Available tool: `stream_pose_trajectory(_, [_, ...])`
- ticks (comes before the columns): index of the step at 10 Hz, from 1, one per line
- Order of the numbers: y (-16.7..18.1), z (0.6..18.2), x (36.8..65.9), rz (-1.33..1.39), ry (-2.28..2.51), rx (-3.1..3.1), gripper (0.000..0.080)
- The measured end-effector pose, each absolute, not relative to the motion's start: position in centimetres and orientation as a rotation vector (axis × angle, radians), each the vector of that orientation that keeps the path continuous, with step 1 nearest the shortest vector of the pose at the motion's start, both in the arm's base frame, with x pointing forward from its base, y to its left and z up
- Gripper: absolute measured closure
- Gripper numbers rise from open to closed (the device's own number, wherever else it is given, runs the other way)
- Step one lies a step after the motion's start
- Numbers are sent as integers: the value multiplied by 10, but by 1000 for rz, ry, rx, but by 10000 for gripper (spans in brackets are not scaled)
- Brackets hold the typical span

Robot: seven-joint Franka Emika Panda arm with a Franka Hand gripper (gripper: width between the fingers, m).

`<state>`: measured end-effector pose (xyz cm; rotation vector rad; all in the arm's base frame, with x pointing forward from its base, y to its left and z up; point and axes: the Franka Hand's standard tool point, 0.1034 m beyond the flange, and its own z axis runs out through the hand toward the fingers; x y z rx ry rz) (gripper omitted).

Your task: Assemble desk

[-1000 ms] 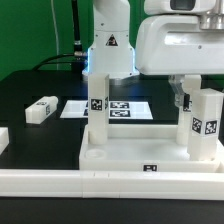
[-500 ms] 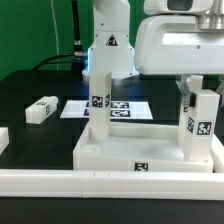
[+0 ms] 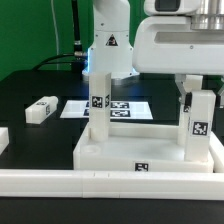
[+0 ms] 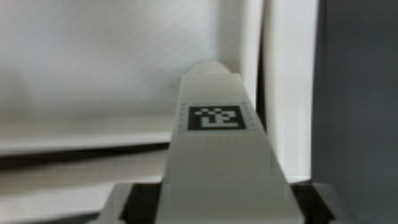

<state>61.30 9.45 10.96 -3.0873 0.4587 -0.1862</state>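
Plainly, the risk sits at about four o'clock in the exterior view, where the held leg (image 3: pixel 200 128) stands upright with its foot down inside the rim of the tabletop (image 3: pixel 110 160). If that leg is a shade tilted or off its seat when it is pressed or turned, I judge it could jam (how it fastens the pictures do not show). An off-axis push could also drag the tabletop across the black worktop (image 3: pixel 40 135), since only the border rails (image 3: pixel 60 185) at six o'clock and along its right side seem to brace it. A grip let go too soon could tip the leg toward the rim. The standing leg (image 3: pixel 97 112), near the centre of the view, is well apart and unlikely to be struck. So is the loose leg (image 3: pixel 40 108) lying at nine o'clock, beside the marker board (image 3: pixel 130 108).

The end effector (image 3: pixel 198 92) is partly closed and pinches the held leg near its top. In the wrist view dark fingers (image 4: pixel 134 205) press against both flanks of the leg, whose tag faces the camera.
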Motion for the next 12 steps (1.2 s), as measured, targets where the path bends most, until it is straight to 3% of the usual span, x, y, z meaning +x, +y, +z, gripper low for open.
stream_pose_trajectory(7, [68,110,610,-158,1067,-2952,501])
stream_pose_trajectory(9, [70,110,610,-158,1058,-2953,253])
stream_pose_trajectory(10, [74,115,608,-163,1042,-2951,183])
stream_pose_trajectory(12, [76,127,592,-154,990,-2952,156])
